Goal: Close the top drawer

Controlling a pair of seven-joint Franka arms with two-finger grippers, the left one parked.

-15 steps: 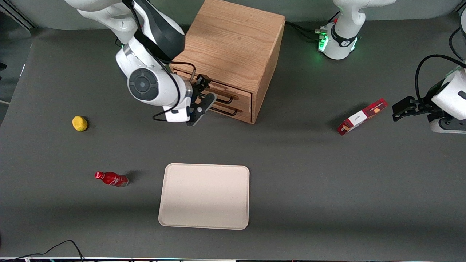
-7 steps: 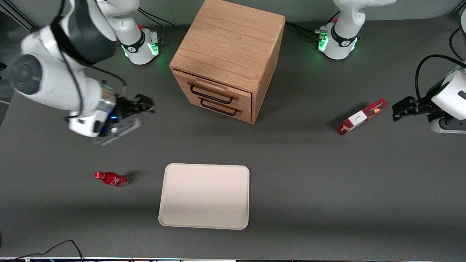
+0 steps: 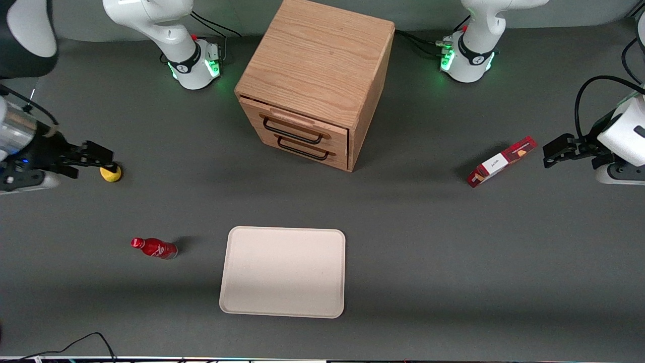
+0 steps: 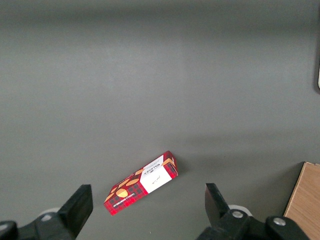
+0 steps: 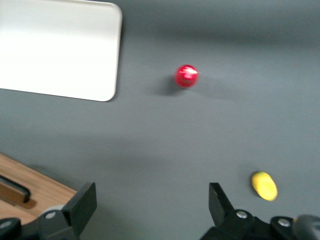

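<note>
The end effector [image 3: 103, 160] hangs above the bench [image 3: 433, 262] at the working arm's end, well apart from the cabinet [image 3: 315, 65]. Its fingers [image 5: 86, 202] are spread wide, with nothing between them; the wrist view shows bare bench surface in the gap.

The lemon [image 3: 111, 174] lies just beside the end effector's fingertips in the front view, partly overlapped by them. The fingertips do not touch it; the wrist view shows the lemon [image 5: 264, 185] lying on the bench below, outside the gap between the fingers.

The top drawer [image 3: 295, 128] sits in the cabinet, toward the parked arm's end of the table from the end effector and well apart from it. Its front appears pushed in, level with or nearly level with the lower drawer [image 3: 302, 148] beneath it. Each drawer carries a black wire handle [image 3: 291, 132].

The red bottle [image 3: 153, 248] stands upright on the bench, nearer to the front camera than the end effector. The cream tray [image 3: 283, 307] rests flat on the bench, nearer to the front camera than the cabinet and well apart from the end effector. The red box [image 3: 500, 161] lies far from the end effector, toward the parked arm's end of the table.
</note>
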